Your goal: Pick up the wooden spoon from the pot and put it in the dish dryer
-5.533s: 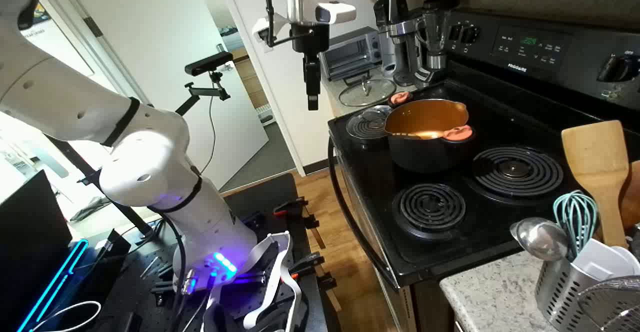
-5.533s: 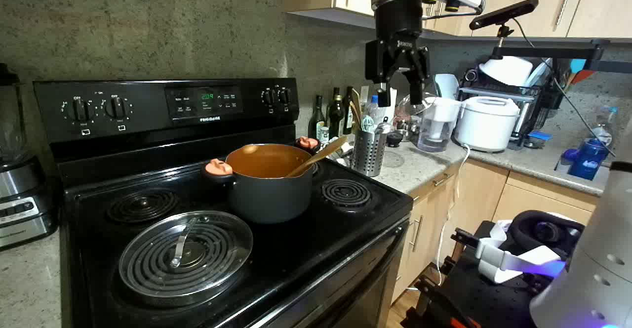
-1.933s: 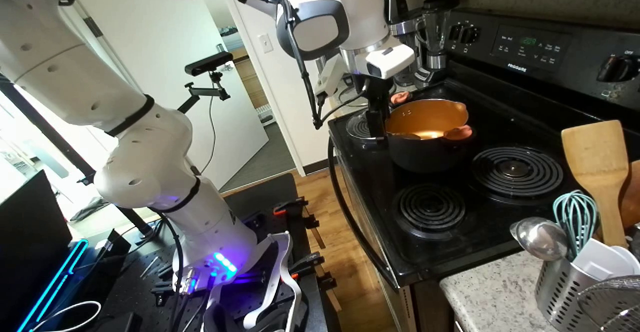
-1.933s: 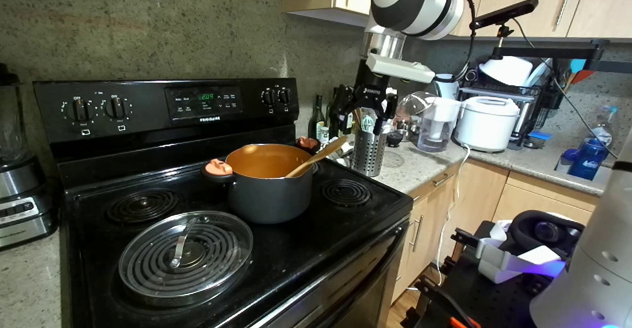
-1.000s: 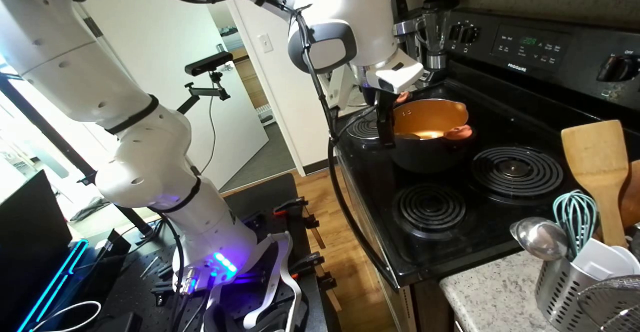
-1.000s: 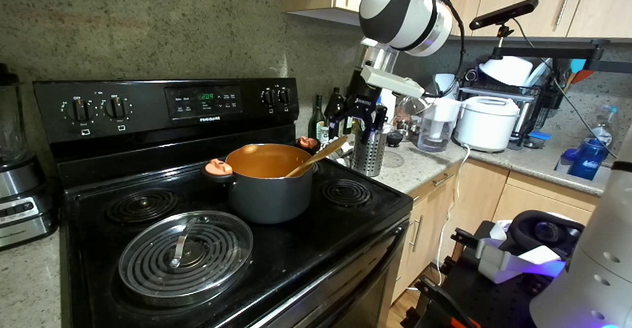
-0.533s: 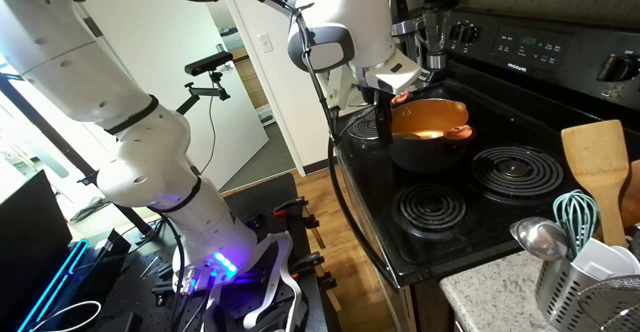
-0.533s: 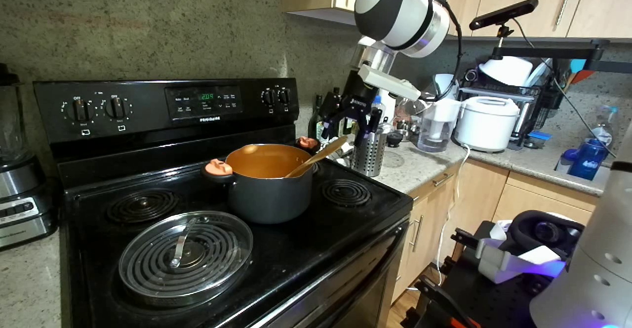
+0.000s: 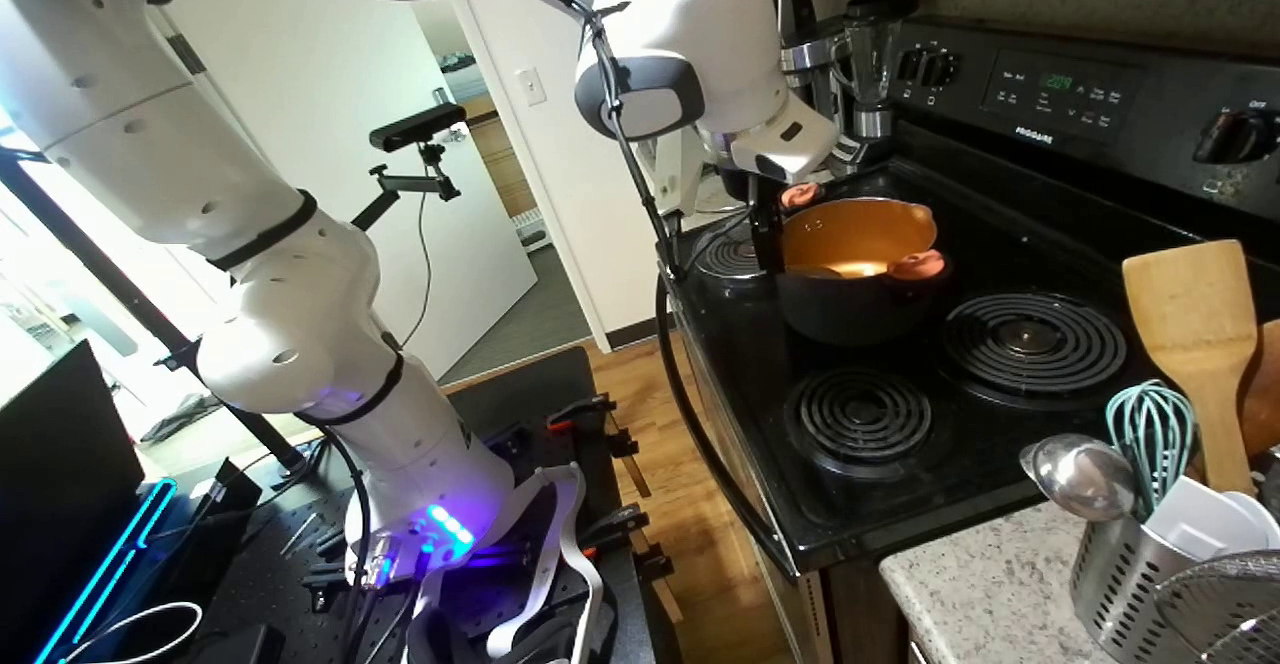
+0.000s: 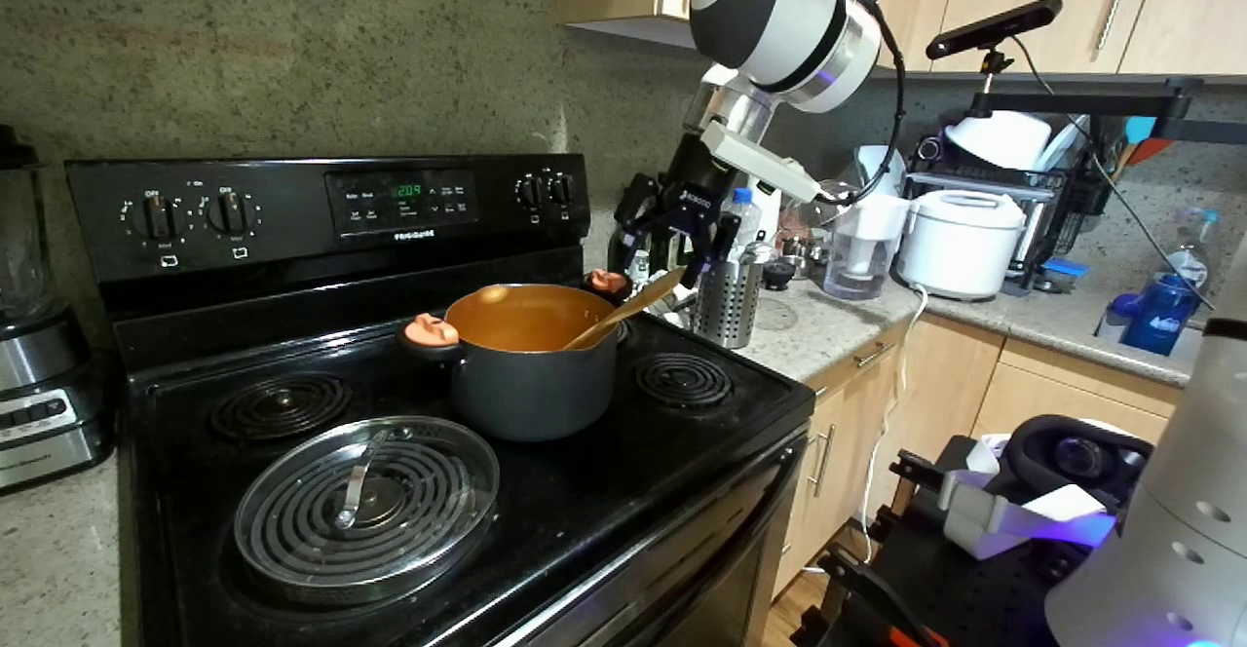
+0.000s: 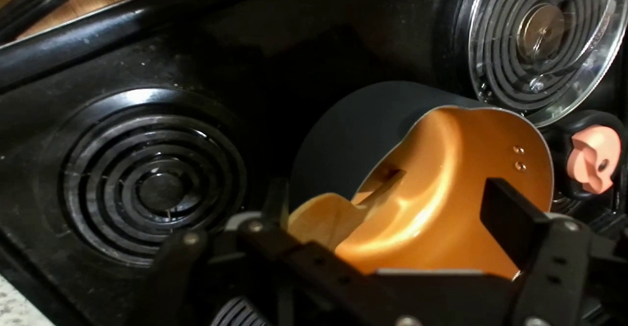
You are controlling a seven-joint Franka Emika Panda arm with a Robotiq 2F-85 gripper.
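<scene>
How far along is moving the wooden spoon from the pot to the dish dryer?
Looks done: only the approach; the gripper hangs open near the wooden spoon. In hand: probably lining up the grasp; nothing is held, and the spoon leans in the pot, one end past its rim. Left: grasping it, lifting it out, and placing it in the dish dryer.
</scene>
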